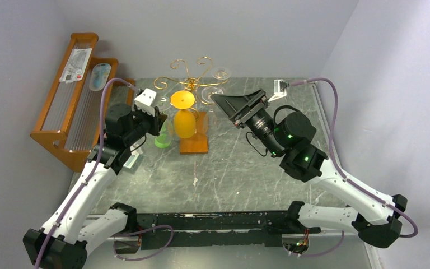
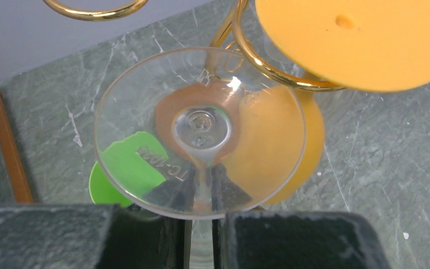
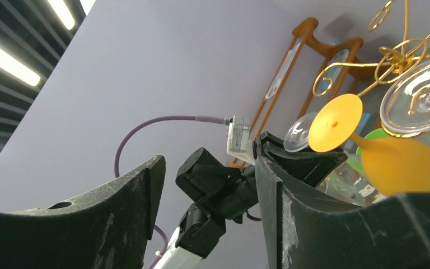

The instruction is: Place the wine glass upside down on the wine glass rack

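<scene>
The left gripper (image 2: 202, 193) has its fingers drawn narrow on the stem of the clear wine glass (image 2: 145, 117), held foot-up just ahead of them. The foot's far edge lies under a gold curl of the rack (image 2: 269, 67), where an orange glass (image 2: 358, 45) hangs. The right gripper (image 3: 210, 162) has its fingers wide apart with nothing between them.

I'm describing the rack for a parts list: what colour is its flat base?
Orange-brown; the base shows best in the top external view.
</scene>
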